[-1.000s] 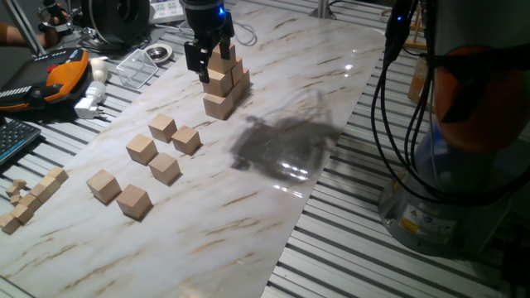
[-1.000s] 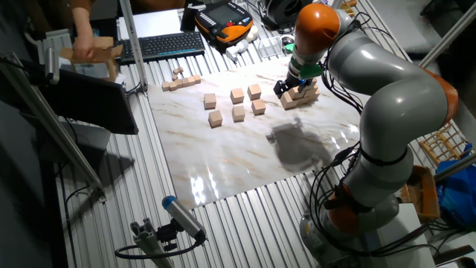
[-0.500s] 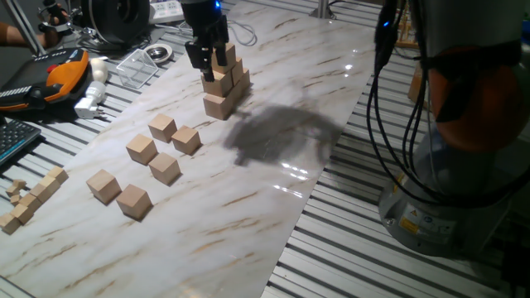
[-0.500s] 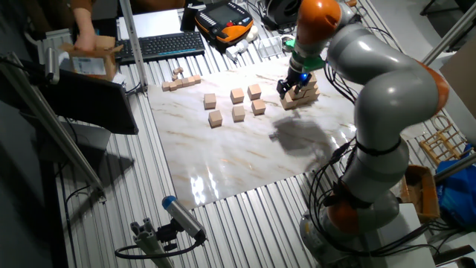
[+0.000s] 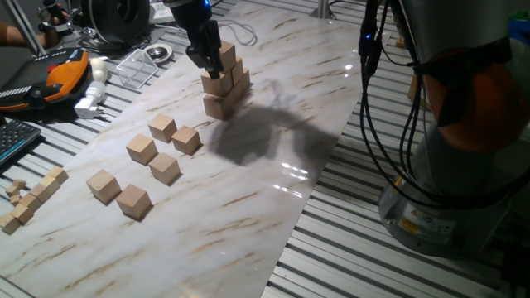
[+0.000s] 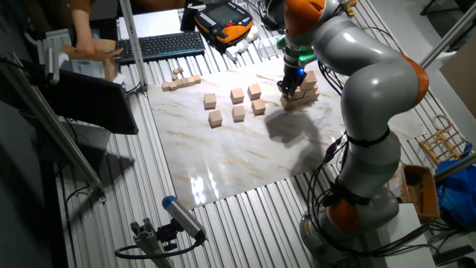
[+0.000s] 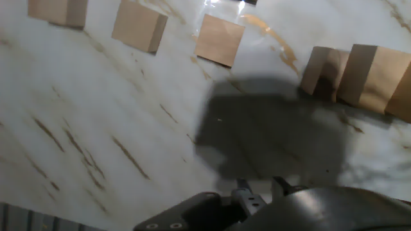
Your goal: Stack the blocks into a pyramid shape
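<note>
Hovering beside stacked blocks (image 5: pixel 224 83) at far end of bench (image 5: pixel 273 199), tool (image 5: pixel 204 56) state unclear; six loose blocks (image 5: pixel 153 157) well apart, nearer.

Marble-pattern table (image 5: pixel 273 124): stack of blocks (image 5: pixel 222 87) at 11 o'clock, six loose blocks (image 5: pixel 165 168) spread around 9, a row of small wooden pieces (image 5: pixel 33 197) at the left edge.

Robotics lab, slatted aluminium surface (image 5: pixel 348 248) carrying a marble-look board (image 5: pixel 273 124), orange teach pendant (image 6: pixel 223 18), keyboard (image 6: pixel 160 46), loose cables (image 5: pixel 389 124) hanging
</note>
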### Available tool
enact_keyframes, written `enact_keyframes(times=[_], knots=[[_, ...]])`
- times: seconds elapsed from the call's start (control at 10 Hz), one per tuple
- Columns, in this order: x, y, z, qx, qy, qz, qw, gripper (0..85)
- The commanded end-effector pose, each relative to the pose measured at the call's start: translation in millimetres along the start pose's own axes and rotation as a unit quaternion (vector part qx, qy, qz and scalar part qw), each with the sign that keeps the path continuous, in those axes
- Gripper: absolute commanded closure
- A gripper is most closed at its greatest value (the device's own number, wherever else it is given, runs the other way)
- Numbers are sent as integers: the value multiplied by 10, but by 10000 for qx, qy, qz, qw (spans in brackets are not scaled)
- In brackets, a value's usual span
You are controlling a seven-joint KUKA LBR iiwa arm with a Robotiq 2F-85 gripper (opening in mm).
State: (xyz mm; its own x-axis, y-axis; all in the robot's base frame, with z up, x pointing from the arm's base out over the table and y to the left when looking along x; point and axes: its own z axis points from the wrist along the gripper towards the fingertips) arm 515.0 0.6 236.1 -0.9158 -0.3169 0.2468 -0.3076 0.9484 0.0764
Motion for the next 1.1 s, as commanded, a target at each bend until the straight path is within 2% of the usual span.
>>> enact_keyframes(times=[0.0,1.0], knots=[[0,0,2,97,24,-366,9993,850],[-3,1,0,100,58,-392,9992,850]])
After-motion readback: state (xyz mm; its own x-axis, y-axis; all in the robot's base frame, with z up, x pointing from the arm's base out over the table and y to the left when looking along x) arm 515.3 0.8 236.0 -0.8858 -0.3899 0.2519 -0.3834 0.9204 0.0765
